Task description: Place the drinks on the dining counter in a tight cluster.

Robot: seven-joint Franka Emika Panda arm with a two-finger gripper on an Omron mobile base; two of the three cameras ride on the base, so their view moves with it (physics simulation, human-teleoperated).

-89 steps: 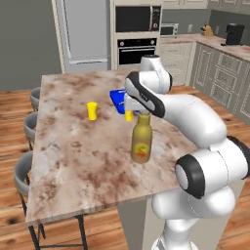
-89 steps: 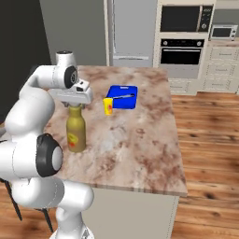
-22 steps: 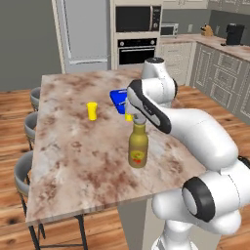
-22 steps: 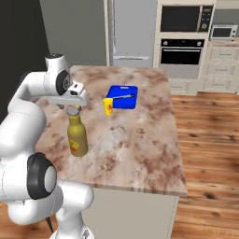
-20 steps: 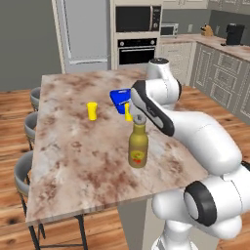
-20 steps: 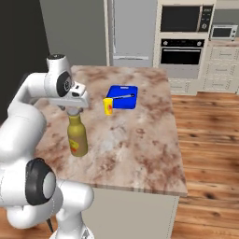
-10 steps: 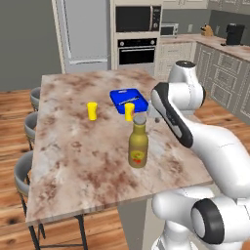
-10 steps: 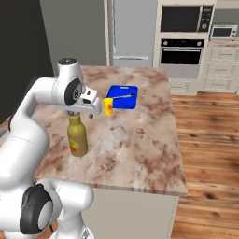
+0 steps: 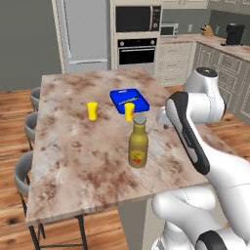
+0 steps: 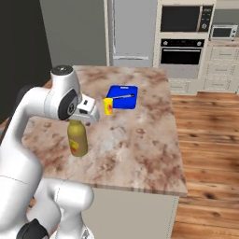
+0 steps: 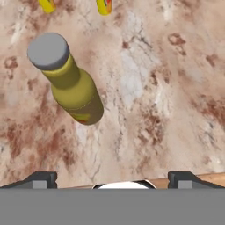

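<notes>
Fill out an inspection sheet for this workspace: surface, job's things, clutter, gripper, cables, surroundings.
Surface: dining counter, brown-pink marbled stone.
Job's things: amber bottle upright with grey cap on, standing alone.
Clutter: two yellow cups apart from each other; blue board with a thin utensil lying on it.
Gripper: gripper open, above the counter, off to one side of the bottle, holding nothing.
Cables: nothing seen.
Surroundings: grey stools along one side, fridge, wall oven, wood floor.

A: We're seeing even, soft, rendered light, no glare on the dining counter (image 9: 73,146).

B: We're noticing no shadow under the amber bottle (image 11: 72,88) in the hand view. Base views are looking slightly soft and low-res; the far wall is staying dim.
</notes>
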